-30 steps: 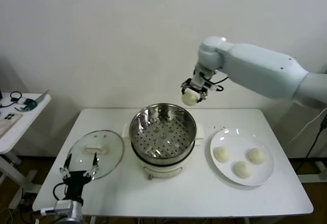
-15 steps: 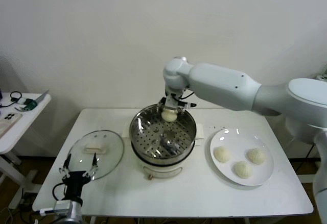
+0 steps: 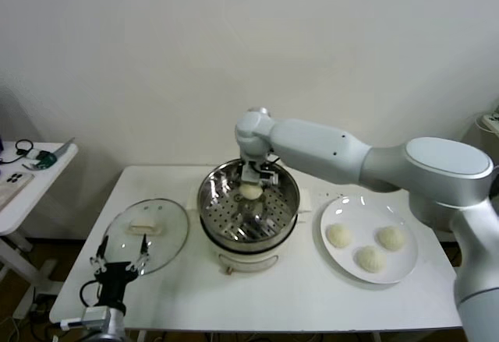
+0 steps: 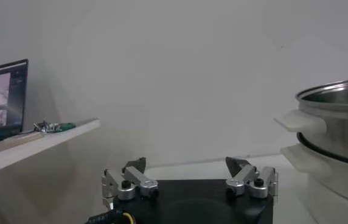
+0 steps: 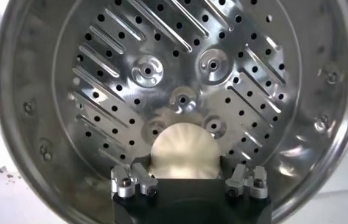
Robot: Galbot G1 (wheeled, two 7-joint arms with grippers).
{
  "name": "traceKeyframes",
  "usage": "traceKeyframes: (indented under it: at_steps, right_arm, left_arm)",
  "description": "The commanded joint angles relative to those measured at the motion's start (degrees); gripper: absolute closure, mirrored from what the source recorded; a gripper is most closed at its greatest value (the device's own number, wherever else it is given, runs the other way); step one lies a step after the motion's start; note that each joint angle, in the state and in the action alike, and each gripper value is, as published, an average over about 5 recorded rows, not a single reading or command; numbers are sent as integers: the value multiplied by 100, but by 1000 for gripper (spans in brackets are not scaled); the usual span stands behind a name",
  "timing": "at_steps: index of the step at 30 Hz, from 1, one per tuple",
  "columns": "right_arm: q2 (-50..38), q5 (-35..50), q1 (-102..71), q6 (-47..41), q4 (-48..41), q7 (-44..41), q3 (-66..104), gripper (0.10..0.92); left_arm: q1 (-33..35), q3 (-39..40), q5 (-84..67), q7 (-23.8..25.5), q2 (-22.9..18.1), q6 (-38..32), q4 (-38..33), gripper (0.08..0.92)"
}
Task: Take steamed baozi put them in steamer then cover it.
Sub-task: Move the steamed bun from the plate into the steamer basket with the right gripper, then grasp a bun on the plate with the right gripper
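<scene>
White table [image 3: 273, 295] against a pale wall. Right arm reaches across from the right edge, over the back rim of the steamer [image 3: 248, 202], which stands mid-table, a little toward the far edge, on its cream base.

Cover [image 3: 146, 235] lies flat near the left edge, handle up, right beside the steamer.

White plate [image 3: 369, 239] sits near the right edge. Three steamed baozi on it: one at the plate's left [image 3: 338, 235], one toward the front [image 3: 369, 259], one at the right [image 3: 391, 237].

Right gripper [image 5: 189, 181] is down inside the pot, just above the perforated tray [image 5: 162, 67]. Fingers spread, standing either side of the fourth baozi [image 5: 185, 159]; the bun rests on the tray toward the back wall, and the wrist view shows no clear gaps between it and the pads.

Left gripper [image 3: 119, 265] hangs at the table's front-left corner, just in front of the cover, fingers spread wide, nothing between them.
</scene>
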Motion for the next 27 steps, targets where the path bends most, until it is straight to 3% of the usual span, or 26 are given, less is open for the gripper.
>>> traceKeyframes:
  at_steps: [1, 6, 14, 20, 24, 27]
  right_arm:
    - [75, -124, -111, 45, -81, 54, 30, 206]
    - [-51, 41, -21, 127, 50, -27, 156, 203]
    - [-783, 1326, 819, 97, 555, -462, -69, 203]
    - [-1744, 2989, 1731, -484, 702, -621, -745, 203]
    - [-2331, 4622, 2231, -1305, 740, -178, -1425, 203]
    - [-2782, 5222, 2384, -1717, 785, 198, -1834, 203]
  left_arm:
    - [-1, 1, -1, -2, -6, 0, 0, 177]
    - [1, -1, -2, -10, -18, 2, 0, 177]
    - [11, -3, 0, -15, -20, 11, -40, 177]
    - [25, -4, -1, -16, -3, 37, -75, 177]
    - [31, 15, -3, -17, 0, 40, -79, 177]
    - [46, 30, -1, -17, -4, 35, -106, 177]
